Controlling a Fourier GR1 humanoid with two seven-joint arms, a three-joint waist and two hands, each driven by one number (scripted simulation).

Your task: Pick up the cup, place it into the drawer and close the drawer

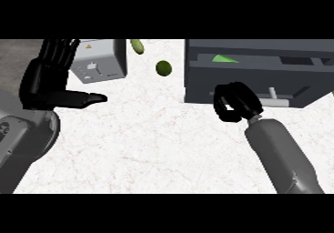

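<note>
At the left of the frame the left hand [52, 75] stood open, its fingers straight and pointing up toward the upper left corner, its thumb stuck out to the right over the white marble counter [149, 145]. It held nothing and touched nothing that could be made out; it rested near the left edge, and its grey forearm was cut off by the lower left of the view.

Just right of those fingers, at the top of the frame, sat a small grey box-like appliance [101, 61] with a yellow sticker, its upper part cut off by the top edge. Further right lay two green items: an elongated one [137, 46] partly cut off at the top, and a rounder one [164, 68] below it, apart from each other. What they were could not be told.

Right of centre, the right hand [235, 102] was curled, fingers and thumb bent round into a loop at the front of the dark grey drawer unit [250, 73]. Something pale showed inside the loop, but whether it was the cup, and where the cup was, could not be told. A pale handle-like bar [271, 93] stood just right of the hand. In the unit's open top, a green wedge [224, 58] lay near its left end.
</note>
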